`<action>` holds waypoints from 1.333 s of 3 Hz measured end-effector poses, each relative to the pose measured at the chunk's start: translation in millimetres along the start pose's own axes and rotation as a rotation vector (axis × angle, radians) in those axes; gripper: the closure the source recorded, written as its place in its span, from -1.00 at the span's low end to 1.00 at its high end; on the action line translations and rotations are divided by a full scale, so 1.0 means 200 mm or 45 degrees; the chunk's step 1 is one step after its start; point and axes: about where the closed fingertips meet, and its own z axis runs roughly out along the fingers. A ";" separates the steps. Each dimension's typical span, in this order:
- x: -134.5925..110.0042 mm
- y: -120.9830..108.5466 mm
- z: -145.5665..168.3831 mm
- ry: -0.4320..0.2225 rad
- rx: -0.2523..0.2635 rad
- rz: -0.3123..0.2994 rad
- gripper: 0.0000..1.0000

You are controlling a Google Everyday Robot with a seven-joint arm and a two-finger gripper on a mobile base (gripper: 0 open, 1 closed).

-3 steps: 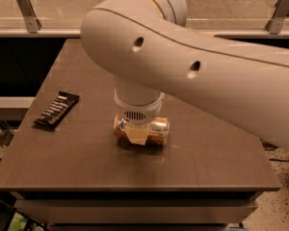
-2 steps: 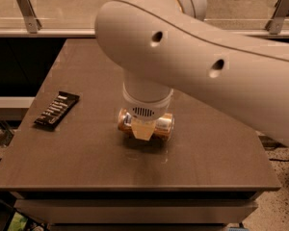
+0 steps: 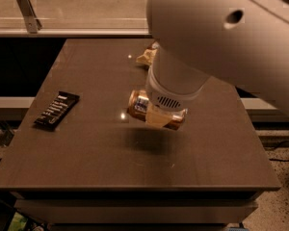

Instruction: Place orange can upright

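The orange can (image 3: 140,105) is a shiny orange-gold drink can with a pale label band. It lies on its side, slightly tilted, held in the air above the dark brown table (image 3: 86,148), with its shadow on the tabletop below. My gripper (image 3: 156,117) comes down from the big white arm and is shut on the can around its middle. A pale fingertip (image 3: 155,118) shows across the can's front. The can's right end is partly hidden under the wrist.
A black snack bar wrapper (image 3: 57,109) lies on the table's left side. A crinkled chip bag (image 3: 147,56) sits at the back, mostly hidden behind the arm. A counter with a metal bracket (image 3: 26,8) runs behind the table.
The can was lying on the table with the gripper down over it. Now the gripper has lifted it off the surface, and the arm has risen and shifted right.
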 end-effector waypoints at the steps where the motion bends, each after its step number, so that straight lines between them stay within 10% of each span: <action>1: 0.03 -0.10 -0.06 -0.129 0.012 0.022 1.00; 4: 0.15 -0.41 -0.13 -0.493 -0.012 -0.018 1.00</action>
